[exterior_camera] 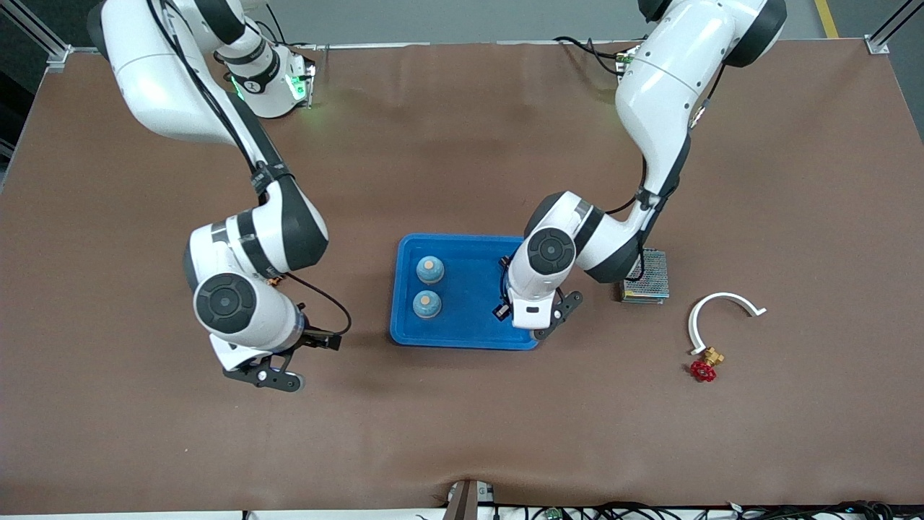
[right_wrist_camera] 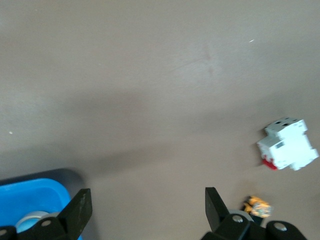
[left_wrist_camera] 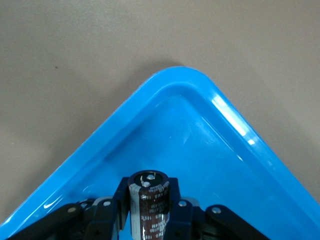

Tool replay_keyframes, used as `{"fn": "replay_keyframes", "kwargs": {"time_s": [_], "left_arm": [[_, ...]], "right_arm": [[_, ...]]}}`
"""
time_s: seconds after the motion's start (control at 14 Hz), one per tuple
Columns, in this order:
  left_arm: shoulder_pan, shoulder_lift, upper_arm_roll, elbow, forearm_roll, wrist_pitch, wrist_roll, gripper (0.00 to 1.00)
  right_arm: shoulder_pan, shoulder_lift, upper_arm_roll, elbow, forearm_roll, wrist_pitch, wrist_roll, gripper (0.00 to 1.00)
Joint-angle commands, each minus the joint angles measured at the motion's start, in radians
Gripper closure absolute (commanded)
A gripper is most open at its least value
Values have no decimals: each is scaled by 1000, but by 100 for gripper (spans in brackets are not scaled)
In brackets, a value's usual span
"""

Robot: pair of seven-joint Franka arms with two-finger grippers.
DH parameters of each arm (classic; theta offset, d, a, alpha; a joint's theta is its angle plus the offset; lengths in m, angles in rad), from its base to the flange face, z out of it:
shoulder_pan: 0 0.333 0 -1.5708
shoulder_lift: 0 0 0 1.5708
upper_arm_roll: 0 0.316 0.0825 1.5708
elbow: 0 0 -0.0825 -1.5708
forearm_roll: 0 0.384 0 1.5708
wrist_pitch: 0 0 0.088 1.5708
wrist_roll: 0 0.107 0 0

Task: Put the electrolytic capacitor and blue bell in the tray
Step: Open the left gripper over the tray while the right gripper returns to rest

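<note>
The bright-blue tray (exterior_camera: 469, 318) lies mid-table. Two blue bells with tan tops, one (exterior_camera: 430, 269) and the other (exterior_camera: 426, 304), stand in its half toward the right arm's end. My left gripper (exterior_camera: 530, 325) hangs over the tray's corner nearest the front camera, at the left arm's end. In the left wrist view it (left_wrist_camera: 149, 192) is shut on a dark electrolytic capacitor (left_wrist_camera: 150, 210), held just above the tray floor inside the rounded rim (left_wrist_camera: 185, 77). My right gripper (exterior_camera: 274, 368) hovers open over bare table toward the right arm's end, nothing between its fingers (right_wrist_camera: 147, 200).
A metal mesh box (exterior_camera: 644, 276) sits beside the tray toward the left arm's end. Nearer the front camera lie a white curved clip (exterior_camera: 715, 310) and a brass valve with red handle (exterior_camera: 706, 365). The right wrist view shows a white breaker (right_wrist_camera: 287, 145) and a small yellow part (right_wrist_camera: 257, 206).
</note>
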Motion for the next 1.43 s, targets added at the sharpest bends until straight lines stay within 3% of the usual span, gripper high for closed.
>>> {"fn": "replay_keyframes", "kwargs": {"time_s": [0.0, 0.36, 0.71, 0.78, 0.86, 0.93, 1.21, 1.35], "left_arm": [[-11, 23, 15, 29, 1, 17, -6, 84], [-14, 52, 32, 29, 1, 60, -2, 84], [-15, 53, 32, 27, 1, 60, -3, 80], [-18, 48, 32, 27, 1, 60, -3, 59], [-20, 45, 32, 27, 3, 60, -5, 18], [-23, 43, 32, 29, 3, 59, -8, 0], [-29, 5, 34, 27, 18, 30, -8, 0], [-14, -45, 32, 29, 38, -48, -2, 0]], "right_arm": [[-77, -45, 13, -32, -20, -34, -135, 0], [-210, -103, 21, -52, -8, -56, -436, 0], [-276, -226, 18, -127, -13, -76, -480, 0], [-280, -252, 18, -144, -14, -76, -480, 0], [-288, -286, 18, -159, -14, -78, -480, 0], [-297, -324, 18, -184, -14, -85, -480, 0], [-322, -496, 23, -317, -10, -85, -478, 0], [-323, -568, 24, -372, -8, -85, -476, 0]]}}
